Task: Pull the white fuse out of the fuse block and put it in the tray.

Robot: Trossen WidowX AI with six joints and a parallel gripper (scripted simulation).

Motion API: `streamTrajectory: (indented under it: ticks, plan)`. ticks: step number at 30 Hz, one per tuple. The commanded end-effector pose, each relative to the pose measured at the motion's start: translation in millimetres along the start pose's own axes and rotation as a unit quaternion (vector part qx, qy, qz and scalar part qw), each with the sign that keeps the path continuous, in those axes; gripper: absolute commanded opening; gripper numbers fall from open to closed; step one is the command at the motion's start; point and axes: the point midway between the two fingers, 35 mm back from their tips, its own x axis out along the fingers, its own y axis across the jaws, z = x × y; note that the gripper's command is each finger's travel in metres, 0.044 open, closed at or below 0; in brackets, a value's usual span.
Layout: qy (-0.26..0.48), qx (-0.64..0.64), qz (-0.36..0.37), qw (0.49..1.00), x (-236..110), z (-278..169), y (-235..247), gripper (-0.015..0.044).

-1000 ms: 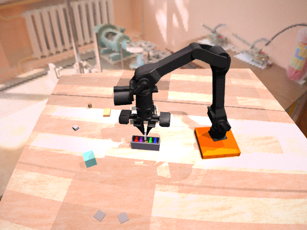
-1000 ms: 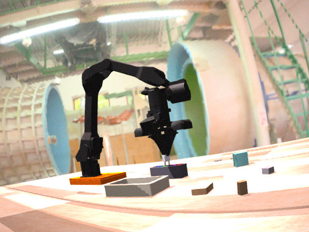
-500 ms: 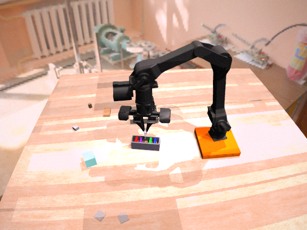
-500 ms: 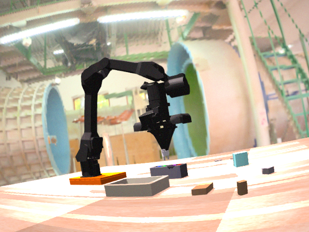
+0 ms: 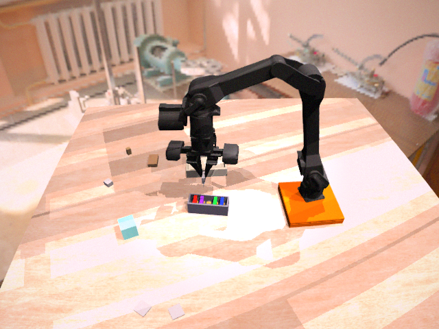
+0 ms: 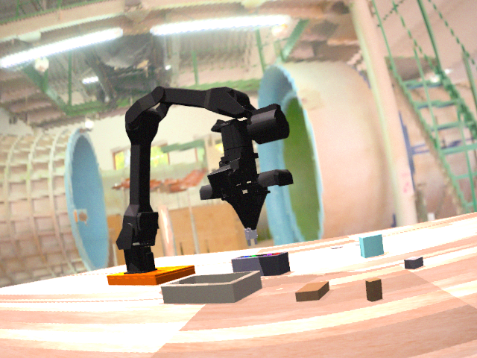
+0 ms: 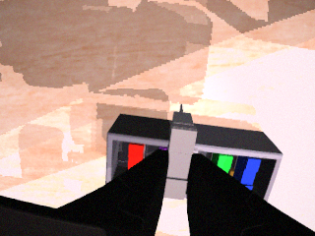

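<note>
My gripper (image 5: 203, 175) (image 6: 251, 233) (image 7: 177, 163) is shut on the white fuse (image 5: 203, 178) (image 6: 251, 236) (image 7: 180, 151) and holds it upright in the air, clear above the dark grey fuse block (image 5: 208, 209) (image 6: 269, 265) (image 7: 197, 133). The block holds a red fuse (image 5: 195, 199) (image 7: 136, 155), a purple fuse (image 5: 201, 199), a green fuse (image 5: 215, 200) (image 7: 224, 161) and a blue fuse (image 5: 221, 200) (image 7: 250, 171); its middle slot is empty. The grey tray (image 6: 212, 292) (image 5: 219, 172) stands beside the block, partly hidden behind the gripper in the top view.
The arm stands on an orange base plate (image 5: 311, 212) (image 6: 150, 276). A teal cube (image 5: 127, 227) (image 6: 371, 245), a flat brown block (image 5: 152, 160) (image 6: 311, 291), a small brown cube (image 5: 128, 151) (image 6: 373, 289), a small grey block (image 5: 108, 182) (image 6: 413, 262) and two grey tiles (image 5: 142, 308) (image 5: 175, 311) lie around.
</note>
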Motion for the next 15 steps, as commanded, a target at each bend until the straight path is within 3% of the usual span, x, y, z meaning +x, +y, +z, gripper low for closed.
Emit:
streamTrajectory:
  ticks: [1,15]
  plan:
    - [-0.003,-0.001,0.000,1.000,-0.7,24.6,8.5,0.0000]
    - [-0.006,-0.001,0.000,1.000,-1.5,108.3,20.1,0.0000]
